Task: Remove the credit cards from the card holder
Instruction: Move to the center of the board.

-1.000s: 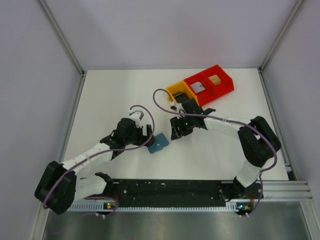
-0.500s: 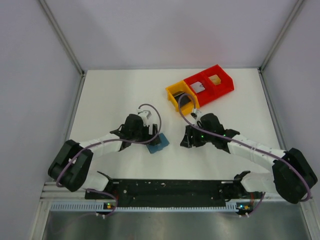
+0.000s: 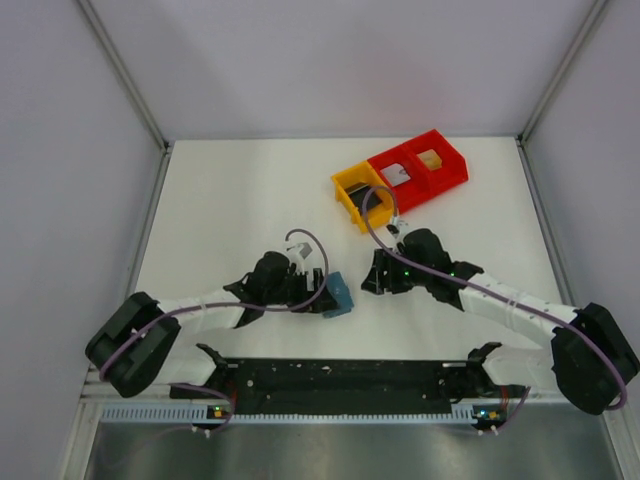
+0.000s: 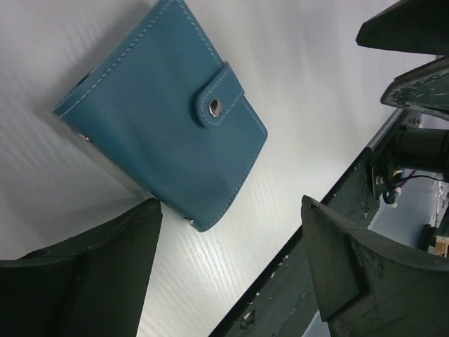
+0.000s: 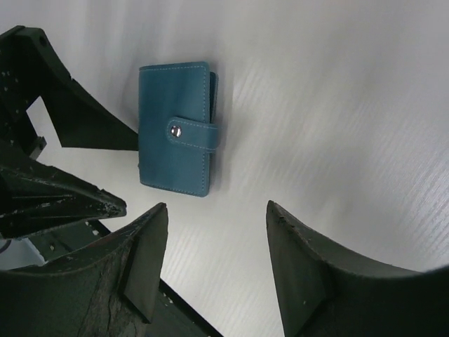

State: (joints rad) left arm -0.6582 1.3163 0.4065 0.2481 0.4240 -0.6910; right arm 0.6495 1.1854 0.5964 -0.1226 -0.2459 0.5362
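While both claws hang low over the table, I count one card holder between them. It is teal-blue, closed, with its tab snapped shut, and it lies on the white surface just ahead of the left claw. This claw has its two fingers spread wide with nothing between them. The nearest corner of the holder is close to one fingertip, but I cannot tell whether it touches.

The right claw is at the other side of the holder, near but apart. Its fingers are also spread and hold nothing.

Farther beyond the right claw stand two bins side by side: one yellow bin with a single compartment and one red bin with two. I count three credit cards in them — a dark one in the yellow bin, not clear to see, a pale grey one in the nearer red compartment, and a tan-yellow one in the farther.
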